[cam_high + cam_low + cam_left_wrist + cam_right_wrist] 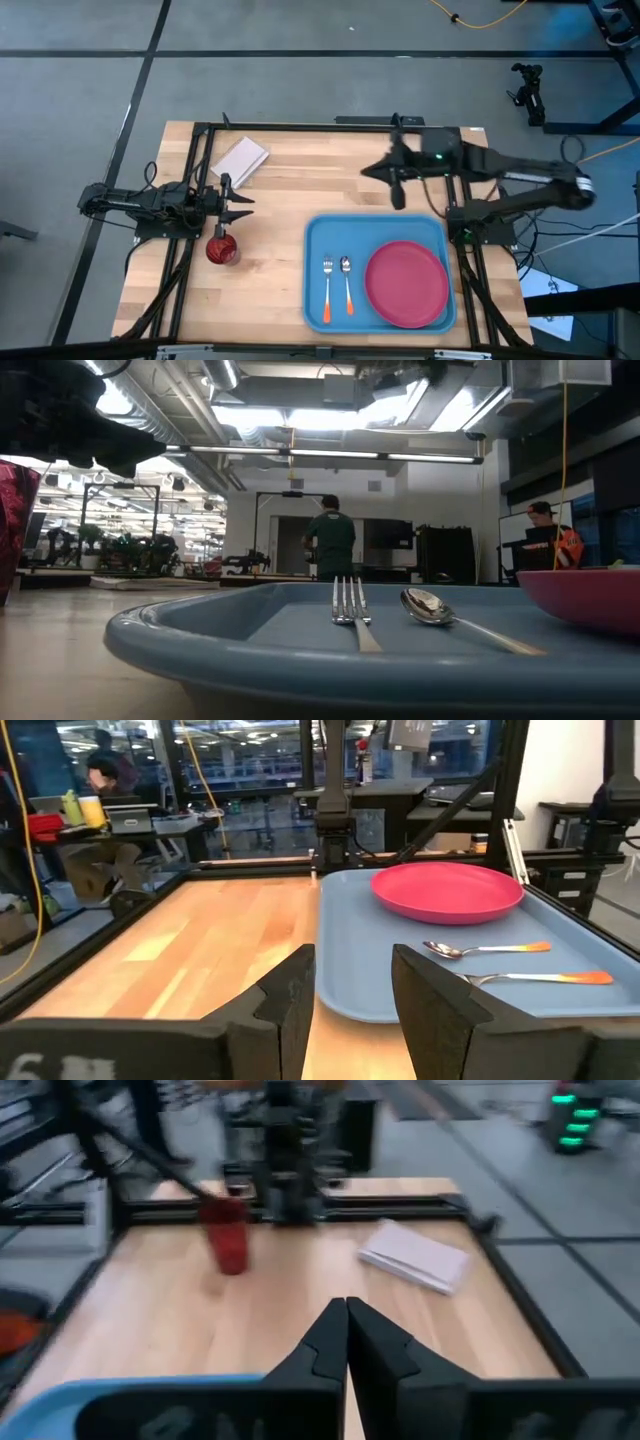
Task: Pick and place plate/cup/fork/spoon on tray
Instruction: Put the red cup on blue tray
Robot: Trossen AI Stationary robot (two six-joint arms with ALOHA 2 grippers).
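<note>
The light-blue tray (320, 235) lies at the table's near right. On it lie the pink-red plate (407, 283), the fork (327, 290) and the spoon (346, 285), side by side to the left of the plate. The dark red cup (222, 248) stands upright on the bare table left of the tray. My left gripper (243, 207) hovers open just beyond the cup, pointing toward the tray (350, 970), and holds nothing. My right gripper (372, 171) is shut and empty above the table beyond the tray's far edge, pointing toward the cup (228, 1235).
A small pale rectangular pad (240, 160) lies at the table's far left, but at its far right in the right wrist view (415, 1255). Bare wood lies between the cup and the tray. People stand in the room behind the table (331, 540).
</note>
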